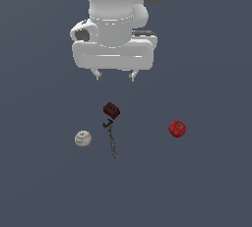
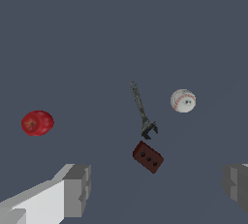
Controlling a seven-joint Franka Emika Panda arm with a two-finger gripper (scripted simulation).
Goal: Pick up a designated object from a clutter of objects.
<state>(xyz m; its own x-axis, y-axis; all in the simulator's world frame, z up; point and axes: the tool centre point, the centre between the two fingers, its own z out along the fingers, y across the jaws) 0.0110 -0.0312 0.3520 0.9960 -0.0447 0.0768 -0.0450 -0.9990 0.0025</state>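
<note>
The red apple (image 1: 177,128) lies on the grey floor at the exterior view's right, apart from the other items; it also shows in the wrist view (image 2: 37,122). My gripper (image 1: 115,75) hangs open and empty high above the floor, behind the dark brown brick (image 1: 111,109). In the wrist view its grey fingertips (image 2: 77,189) stand wide apart with nothing between them. The gripper is well clear of the apple.
The brown brick with holes in it lies close to the head of a thin grey wrench (image 1: 111,140), which also shows in the wrist view (image 2: 142,110). A white red-stitched baseball (image 1: 83,138) sits at the exterior view's left and shows in the wrist view (image 2: 183,101).
</note>
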